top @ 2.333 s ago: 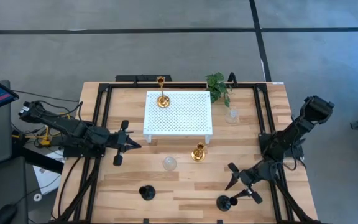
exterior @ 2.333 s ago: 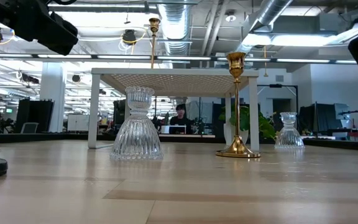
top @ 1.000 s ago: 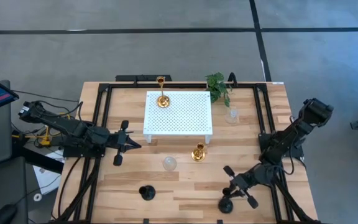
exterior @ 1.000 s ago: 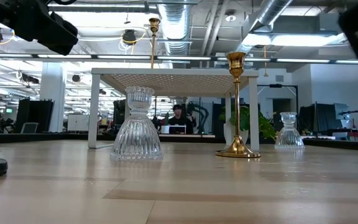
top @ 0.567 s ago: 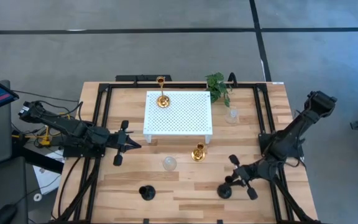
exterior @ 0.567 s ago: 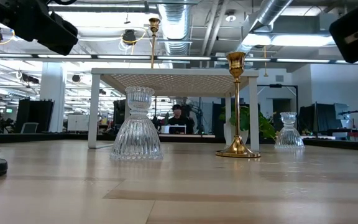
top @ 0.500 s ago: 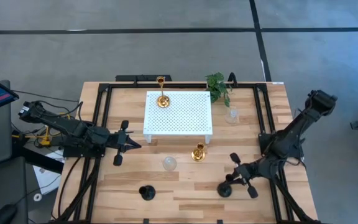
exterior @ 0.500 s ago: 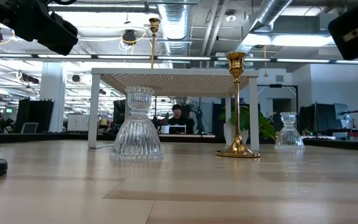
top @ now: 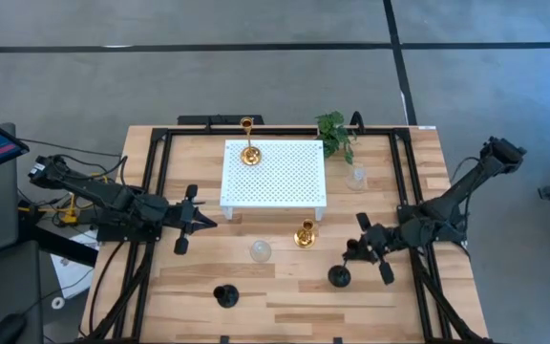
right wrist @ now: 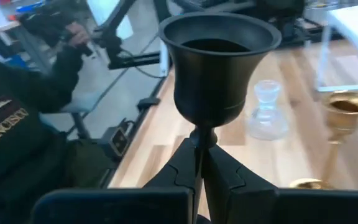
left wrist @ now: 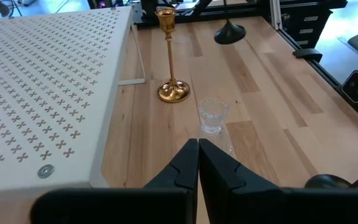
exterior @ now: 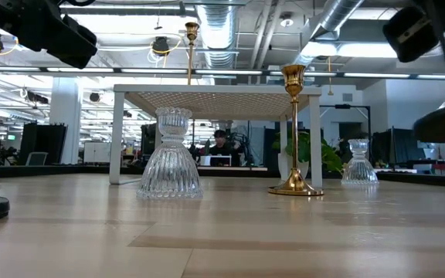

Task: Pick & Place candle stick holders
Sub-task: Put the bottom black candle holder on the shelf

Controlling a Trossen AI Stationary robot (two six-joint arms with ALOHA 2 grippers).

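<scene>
Six holders counted: two gold, two glass, two black.
Held holder: tall black holder (top: 339,276), stem clamped by the right gripper (top: 363,250); the low view shows its base (exterior: 443,123) hanging clear of the tabletop, so it is airborne.
Right gripper jaws: closed tight on the thin stem just under the cup (right wrist: 216,59), as its wrist view shows.
Position of carry: over the front right part of the table (top: 285,306), near the floor-standing gold holder (top: 304,234), apart from it.
Left gripper: (top: 187,221) waits at the table's left side, fingers pressed together on nothing per its wrist view.
White perforated stand: (top: 275,177) mid-table toward the back; one gold holder (top: 248,143) stands on its back left corner.
Glass holders: one squat piece (top: 260,251) in front of the stand, one (top: 356,177) just right of the stand, beside the green plant (top: 333,129).
Other black holder: (top: 224,296) on the table near the front edge, left of centre.
Step in hand: transport, judged from the lifted base and firm grip.
Likely goal: the stand top, though the pictures do not confirm it.
Next move calls for: height enough to clear the tall gold holder and stand edge, keeping the stem upright, then a level set-down before release.
Risk: slim stem could pivot in the grip.
</scene>
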